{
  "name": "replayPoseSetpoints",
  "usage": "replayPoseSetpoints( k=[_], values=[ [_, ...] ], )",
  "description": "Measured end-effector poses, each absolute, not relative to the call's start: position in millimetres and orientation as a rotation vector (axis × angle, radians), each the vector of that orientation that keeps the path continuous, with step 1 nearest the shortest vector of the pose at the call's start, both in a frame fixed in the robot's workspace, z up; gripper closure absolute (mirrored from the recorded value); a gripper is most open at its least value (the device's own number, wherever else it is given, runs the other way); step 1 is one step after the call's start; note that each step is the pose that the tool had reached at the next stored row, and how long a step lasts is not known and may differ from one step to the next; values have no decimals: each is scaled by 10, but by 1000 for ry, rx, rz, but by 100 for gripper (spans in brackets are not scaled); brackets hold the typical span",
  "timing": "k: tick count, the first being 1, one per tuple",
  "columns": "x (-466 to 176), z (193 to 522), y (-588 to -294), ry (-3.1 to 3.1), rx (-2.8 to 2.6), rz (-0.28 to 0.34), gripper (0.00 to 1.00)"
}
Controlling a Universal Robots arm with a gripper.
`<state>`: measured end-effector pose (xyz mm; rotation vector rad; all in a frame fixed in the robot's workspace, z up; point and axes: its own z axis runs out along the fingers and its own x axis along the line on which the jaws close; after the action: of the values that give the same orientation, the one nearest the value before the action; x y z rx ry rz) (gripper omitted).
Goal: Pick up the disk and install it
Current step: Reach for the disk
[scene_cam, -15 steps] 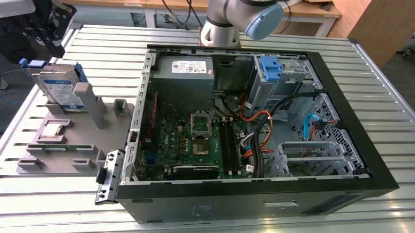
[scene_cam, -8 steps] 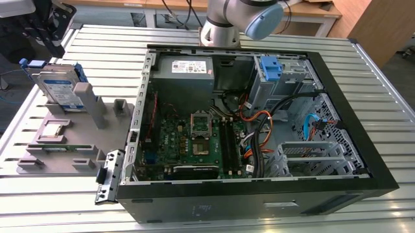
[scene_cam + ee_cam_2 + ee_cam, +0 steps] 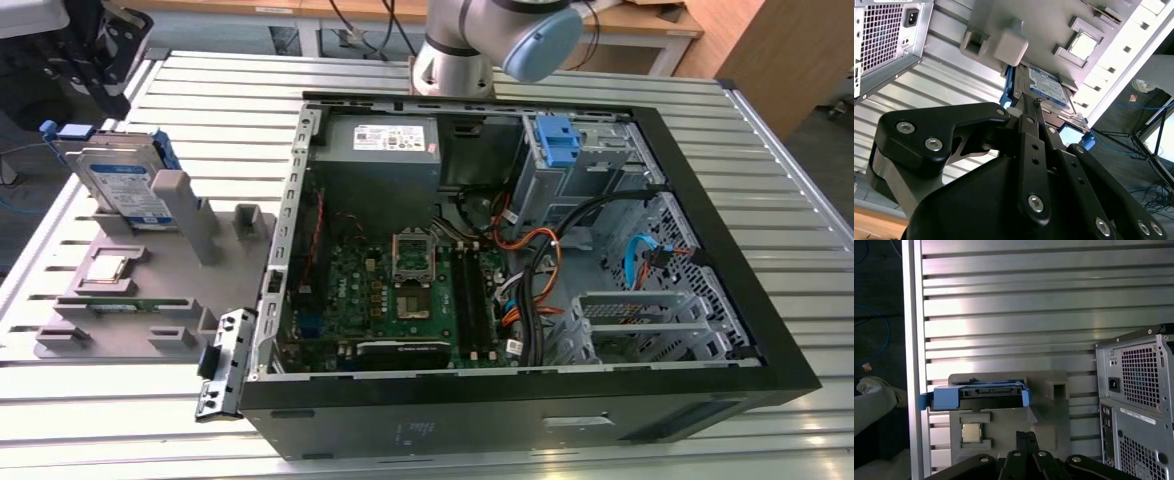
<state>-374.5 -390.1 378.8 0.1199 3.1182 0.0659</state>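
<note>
The disk (image 3: 127,185) is a silver-grey drive with a white-and-blue label in blue rails. It stands on edge in the grey fixture (image 3: 160,320) on the table, at the exterior view's left. The first wrist view shows the disk (image 3: 976,395) edge-on, and the second wrist view shows its labelled face (image 3: 1051,90). My gripper (image 3: 1026,436) hangs well above the table, apart from the disk and beside the computer case. Its fingers (image 3: 1035,107) are shut together with nothing between them.
The open computer case (image 3: 747,300) lies on the slatted metal table (image 3: 214,90), with a bare blue bracket (image 3: 554,140) in its drive bay. A small silver chip (image 3: 110,268) sits in the fixture. The case's rear grille (image 3: 1141,375) is near the gripper.
</note>
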Motion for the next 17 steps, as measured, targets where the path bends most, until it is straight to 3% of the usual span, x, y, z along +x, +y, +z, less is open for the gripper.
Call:
replayPoseSetpoints(
  k=[17],
  values=[
    [-3975,3669,-3859,3118,120,66,89]
  ],
)
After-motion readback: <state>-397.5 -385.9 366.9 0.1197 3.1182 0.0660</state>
